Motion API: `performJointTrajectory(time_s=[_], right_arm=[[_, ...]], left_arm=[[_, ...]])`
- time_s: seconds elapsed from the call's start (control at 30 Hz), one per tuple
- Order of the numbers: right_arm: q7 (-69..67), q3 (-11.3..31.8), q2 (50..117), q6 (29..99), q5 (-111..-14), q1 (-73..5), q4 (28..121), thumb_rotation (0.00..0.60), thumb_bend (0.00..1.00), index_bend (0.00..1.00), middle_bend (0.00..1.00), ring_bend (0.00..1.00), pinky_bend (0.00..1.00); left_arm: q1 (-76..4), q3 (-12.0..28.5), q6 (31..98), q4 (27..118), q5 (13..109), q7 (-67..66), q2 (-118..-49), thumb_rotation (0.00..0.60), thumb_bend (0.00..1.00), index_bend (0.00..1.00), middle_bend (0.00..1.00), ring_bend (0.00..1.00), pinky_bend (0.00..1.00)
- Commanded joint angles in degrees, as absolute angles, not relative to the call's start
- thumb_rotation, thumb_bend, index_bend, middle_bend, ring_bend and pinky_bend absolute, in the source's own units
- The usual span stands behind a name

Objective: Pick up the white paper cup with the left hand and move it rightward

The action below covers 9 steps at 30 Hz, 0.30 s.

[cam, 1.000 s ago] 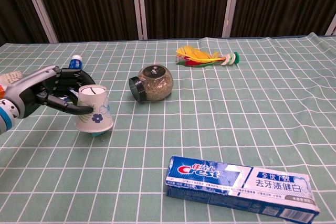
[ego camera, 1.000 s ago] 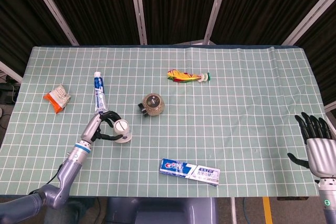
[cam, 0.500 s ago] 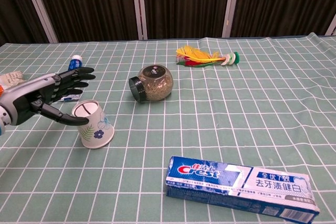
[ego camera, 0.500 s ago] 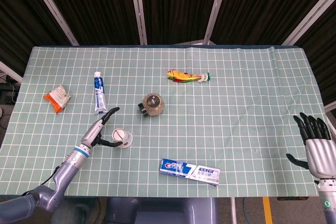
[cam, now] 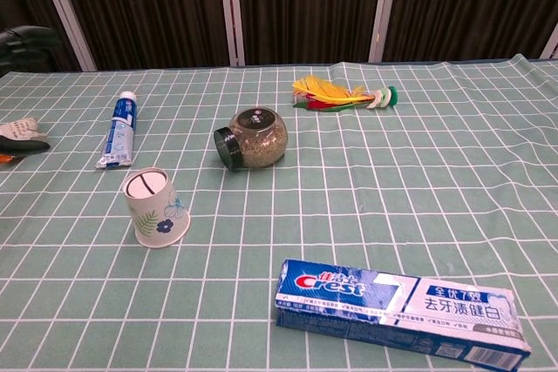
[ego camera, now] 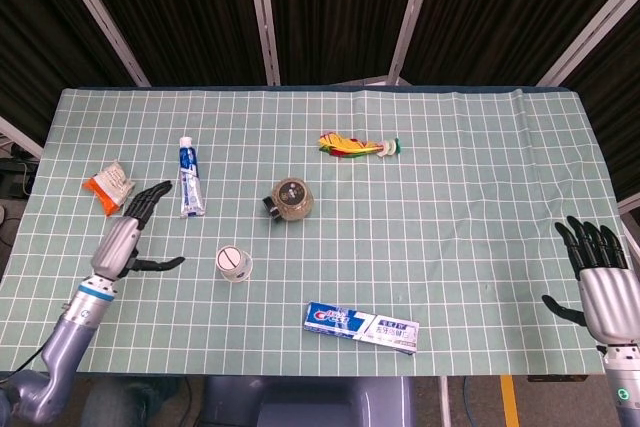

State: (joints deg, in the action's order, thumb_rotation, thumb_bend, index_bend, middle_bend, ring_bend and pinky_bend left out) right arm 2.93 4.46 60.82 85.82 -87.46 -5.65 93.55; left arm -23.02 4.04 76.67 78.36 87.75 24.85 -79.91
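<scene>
In head view, left hand (ego camera: 124,238) (spread) sits apart from cup (ego camera: 233,264).

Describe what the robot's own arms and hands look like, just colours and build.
The left hand has a pale silver-grey back and black fingers. A light blue band rings its wrist, and the forearm behind it is rounded blue-grey metal. The right hand matches it: silver-grey back, black fingers, with a small green mark on the wrist below. No sleeves show on either arm, but a thin black cable hangs by the left forearm.
</scene>
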Motion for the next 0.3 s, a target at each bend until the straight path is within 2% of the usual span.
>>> performJointTrajectory(time_s=[0.03,0.17,0.3], right_arm=[[2.7,4.4,60.7,85.8,-87.6,-5.7,93.6,0.6,0.0,0.0,0.0,0.0,0.0],[2.0,4.4,60.5,85.8,-88.1,-5.8,93.9,0.6,0.0,0.0,0.0,0.0,0.0],[1.7,4.2,60.2,86.5,-89.4,-5.9,94.6,0.6,0.0,0.0,0.0,0.0,0.0]], left_arm=[[-16.2,2.8,84.5,84.9,86.7,9.6,-72.1,0.6,0.0,0.0,0.0,0.0,0.0],[-12.3,1.6,86.1,90.6,83.2,1.1,-67.6,0.6,0.0,0.0,0.0,0.0,0.0],[-9.7,1.4,88.3,91.8,81.7,-2.7,-67.3,0.6,0.0,0.0,0.0,0.0,0.0]])
